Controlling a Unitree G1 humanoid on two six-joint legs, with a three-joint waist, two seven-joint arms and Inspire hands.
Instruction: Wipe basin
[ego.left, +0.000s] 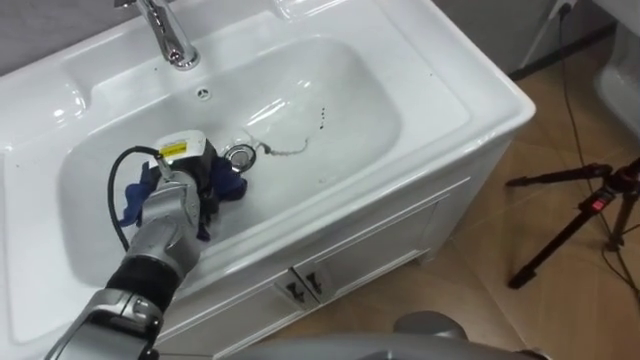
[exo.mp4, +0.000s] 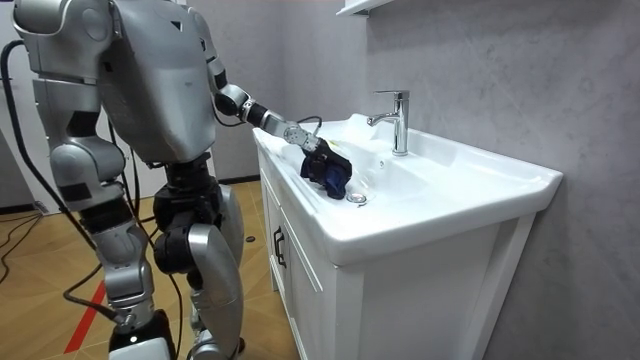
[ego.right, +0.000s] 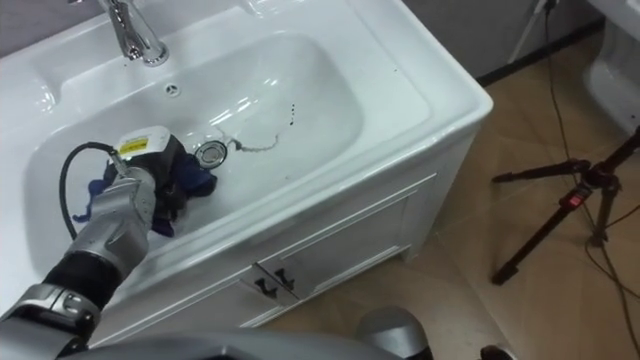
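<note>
One hand, the left hand (ego.left: 200, 175), is working in the basin (ego.left: 400, 120). It is gripping a bunched blue cloth (ego.left: 132, 205), fingers curled over it, and pressing it to the bowl floor at centre left of the frame, just beside the drain (ego.left: 240, 155). The wiping step is seemingly under way; dark specks (ego.left: 322, 115) right of the drain are calling for a sweep toward the frame's centre. The arm is reaching in from the lower left. The right hand (exo.mp4: 138, 335) is hanging at the room view's lower left, its state impossible to tell.

White basin (ego.left: 450, 90) on a cabinet (ego.left: 380, 240) holds a blue cloth (ego.left: 132, 203) beside the drain (ego.left: 240, 155), faucet (ego.left: 170, 35) behind
</note>
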